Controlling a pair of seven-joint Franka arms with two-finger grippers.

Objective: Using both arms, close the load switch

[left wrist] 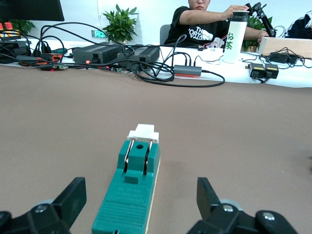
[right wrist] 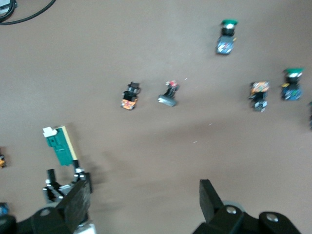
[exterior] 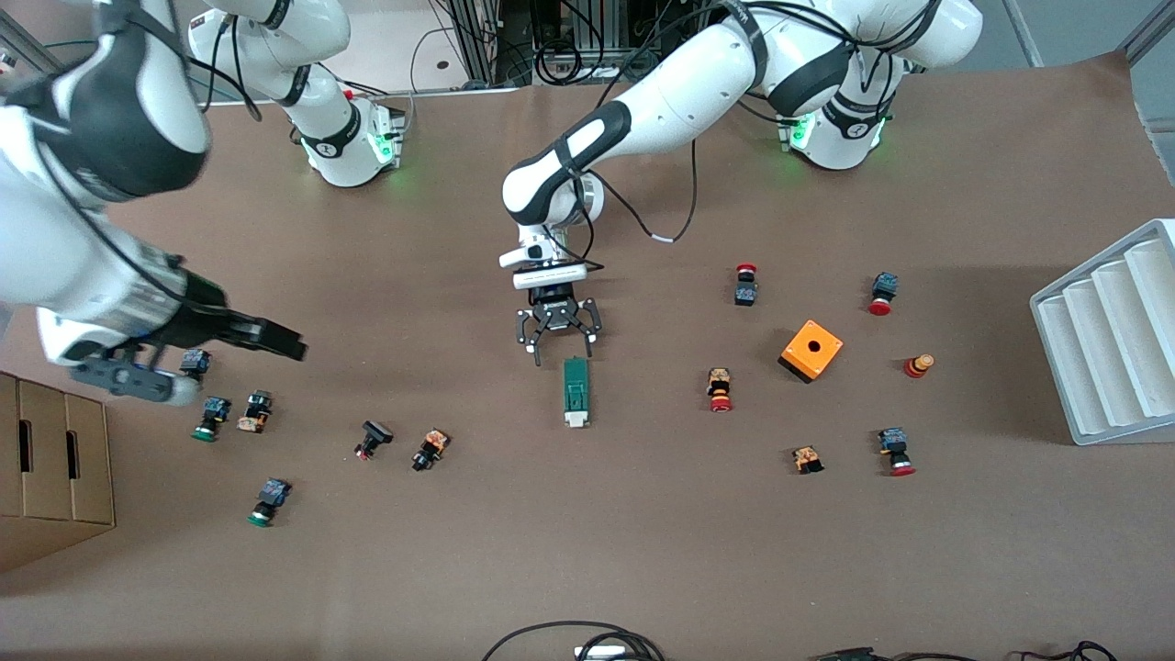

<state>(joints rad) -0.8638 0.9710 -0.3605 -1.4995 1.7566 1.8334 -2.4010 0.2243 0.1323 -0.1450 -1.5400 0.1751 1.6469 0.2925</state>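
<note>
Left gripper (exterior: 559, 344) sat low over the table, jaws apart, empty, lined up just off the load switch (exterior: 576, 393), at the switch's 12 o'clock in the front view. Right gripper (exterior: 275, 338) hung high over the push-button cluster (exterior: 229, 413) toward the right arm's end of the table, jaws also apart and empty, at about 9 o'clock from the switch and well apart from it.

Step in hand, as I judged it: get the left gripper around the green body to pin it. Advice was to come straight down the long axis, straddle the body evenly with both fingers (left wrist: 68, 200), and clamp low on the base, clear of the metal blades, so the handle stayed free. Right arm would then need to travel in and push the handle; without a firm hold the block would likely slide on the smooth table cover (exterior: 643, 551).

Switch looked slim and long: dark-green block on a pale base strip, white handle piece (left wrist: 143, 133) at the end nearer the front camera, two thin metal blades running back from it. It lay flat, mid-table, alone.
</note>
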